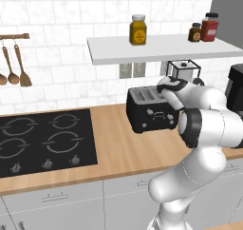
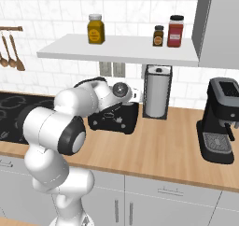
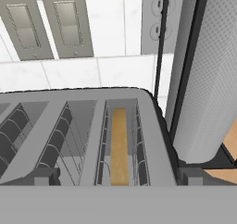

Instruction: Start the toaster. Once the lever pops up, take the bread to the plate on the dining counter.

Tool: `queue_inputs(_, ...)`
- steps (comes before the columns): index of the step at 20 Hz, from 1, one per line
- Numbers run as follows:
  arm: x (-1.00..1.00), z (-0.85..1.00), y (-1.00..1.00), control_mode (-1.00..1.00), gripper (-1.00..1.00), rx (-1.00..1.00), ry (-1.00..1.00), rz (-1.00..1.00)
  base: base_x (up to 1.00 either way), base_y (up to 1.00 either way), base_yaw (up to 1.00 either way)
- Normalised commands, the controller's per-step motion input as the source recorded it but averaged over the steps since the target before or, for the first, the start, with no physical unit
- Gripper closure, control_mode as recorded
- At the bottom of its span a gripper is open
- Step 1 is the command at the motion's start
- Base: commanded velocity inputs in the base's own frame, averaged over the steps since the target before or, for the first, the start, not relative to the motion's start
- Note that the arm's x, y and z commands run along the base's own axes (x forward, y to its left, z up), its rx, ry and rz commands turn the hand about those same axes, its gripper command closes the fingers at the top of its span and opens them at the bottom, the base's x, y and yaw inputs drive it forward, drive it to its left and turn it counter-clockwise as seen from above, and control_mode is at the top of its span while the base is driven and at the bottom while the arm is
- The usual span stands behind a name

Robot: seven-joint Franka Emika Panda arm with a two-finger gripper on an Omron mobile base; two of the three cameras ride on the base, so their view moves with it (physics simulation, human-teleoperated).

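Tan-brown bread slice [image 3: 119, 146] sits down in the slot of the small black boxy toaster [image 1: 151, 108] nearest the paper-towel roll [image 3: 206, 79]. Gripper [image 3: 115, 177] hovers above, jaws spread wide, holding nothing. Toaster looks started; pop-up, then carrying remain.

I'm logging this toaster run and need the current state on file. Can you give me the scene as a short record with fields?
toaster: black, on the wood counter, beside the paper towel roll
bread: standing in the slot nearest the roll
other slots: empty
gripper: open, above the toaster's top, holding nothing
hob: left of the toaster
coffee machine: right of the roll
shelf: three jars
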Motion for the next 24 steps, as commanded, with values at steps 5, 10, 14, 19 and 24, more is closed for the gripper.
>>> queue_inputs(5, 0.0, 0.0, 0.0, -1.0, -1.0, 0.0, 0.0, 0.0, 0.0, 0.0, 0.0)
queue_inputs(10, 0.0, 0.0, 0.0, -1.0, -1.0, 0.0, 0.0, 0.0, 0.0, 0.0, 0.0)
queue_inputs(14, 0.0, 0.0, 0.0, -1.0, -1.0, 0.0, 0.0, 0.0, 0.0, 0.0, 0.0)
queue_inputs(19, 0.0, 0.0, 0.0, -1.0, -1.0, 0.0, 0.0, 0.0, 0.0, 0.0, 0.0)
queue_inputs(24, 0.0, 0.0, 0.0, -1.0, -1.0, 0.0, 0.0, 0.0, 0.0, 0.0, 0.0)
